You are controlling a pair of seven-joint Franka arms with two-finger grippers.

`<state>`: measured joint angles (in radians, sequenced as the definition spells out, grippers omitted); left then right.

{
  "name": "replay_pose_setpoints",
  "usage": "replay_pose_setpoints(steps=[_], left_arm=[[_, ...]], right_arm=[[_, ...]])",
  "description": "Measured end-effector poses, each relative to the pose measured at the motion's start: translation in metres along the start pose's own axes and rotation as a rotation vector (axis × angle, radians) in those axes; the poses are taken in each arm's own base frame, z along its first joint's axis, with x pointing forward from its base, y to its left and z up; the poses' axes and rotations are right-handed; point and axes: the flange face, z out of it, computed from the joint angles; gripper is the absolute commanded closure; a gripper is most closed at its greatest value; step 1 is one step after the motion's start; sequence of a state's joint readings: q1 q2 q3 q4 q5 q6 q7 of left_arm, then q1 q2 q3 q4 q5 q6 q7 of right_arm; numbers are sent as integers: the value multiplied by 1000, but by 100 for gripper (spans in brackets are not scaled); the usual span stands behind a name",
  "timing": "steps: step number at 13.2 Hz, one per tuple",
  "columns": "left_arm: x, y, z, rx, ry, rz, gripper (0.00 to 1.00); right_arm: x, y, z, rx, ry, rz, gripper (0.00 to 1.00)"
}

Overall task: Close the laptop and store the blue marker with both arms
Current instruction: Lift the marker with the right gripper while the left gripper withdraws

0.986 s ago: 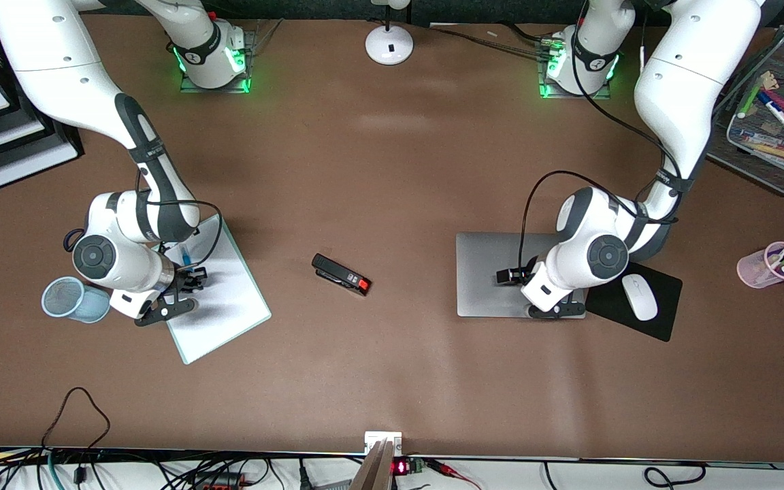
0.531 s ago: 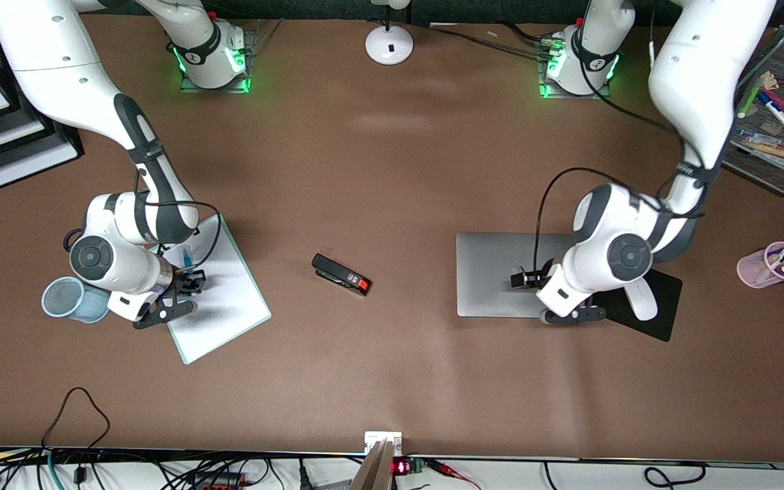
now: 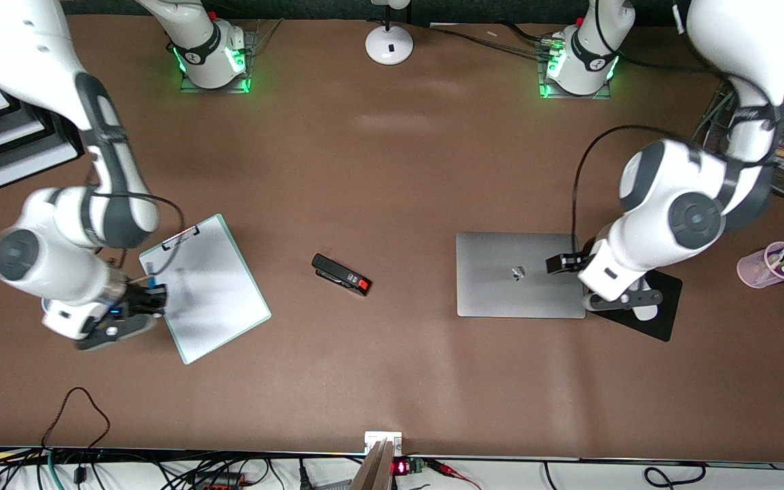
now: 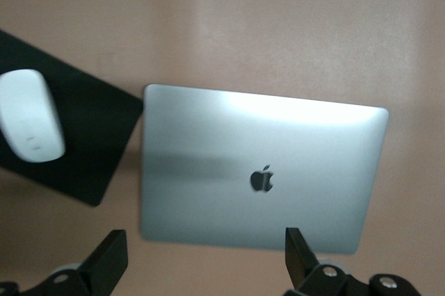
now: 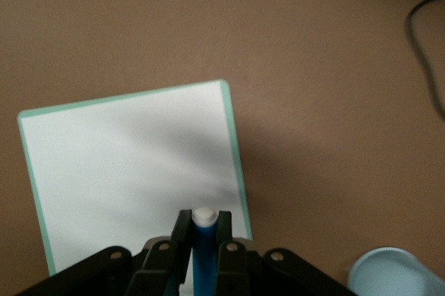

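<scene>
A: How far along is the task looking, starting from the right arm's end of the desk (image 3: 392,170)?

B: The right end effector (image 3: 155,297) is gripping the blue marker (image 5: 202,254), with its fingers closed on the barrel and the pale end sticking out between them. It is hanging over the edge of the clipboard (image 3: 205,289), and the light blue mesh cup (image 5: 393,273) is lying just beside that spot on the desk. So I judge that the marker is picked up but not stored; dropping it into a holder is the part that is left.

A: And in the middle?

B: A black stapler (image 3: 341,274) with a red end is lying there, untouched, well apart from both arms.

A: What is happening at the left arm's end?

B: The laptop (image 3: 520,274) is lying flat with its lid down, so the closing is done, I think. The left end effector (image 4: 201,261) is hanging open and holding nothing, over the laptop's edge beside the black mouse pad (image 3: 664,309) with the white mouse (image 4: 29,124).

A: Is any writing showing?

B: Only the dark apple logo (image 4: 261,178) on the lid. I am not finding any readable text.
</scene>
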<state>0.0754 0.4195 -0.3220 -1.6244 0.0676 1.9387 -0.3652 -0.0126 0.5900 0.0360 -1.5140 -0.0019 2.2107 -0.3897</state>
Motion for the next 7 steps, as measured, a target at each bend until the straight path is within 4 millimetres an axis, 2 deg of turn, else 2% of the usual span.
replay_pose_setpoints(steps=[3,7], left_arm=[[-10,-26,-43,20,12,32,0],[-29,-46,-89,46,17,38,0]], right_arm=[[-20,42,-49,62,62,-85,100],[-59,112,-70,110,187,-349,100]])
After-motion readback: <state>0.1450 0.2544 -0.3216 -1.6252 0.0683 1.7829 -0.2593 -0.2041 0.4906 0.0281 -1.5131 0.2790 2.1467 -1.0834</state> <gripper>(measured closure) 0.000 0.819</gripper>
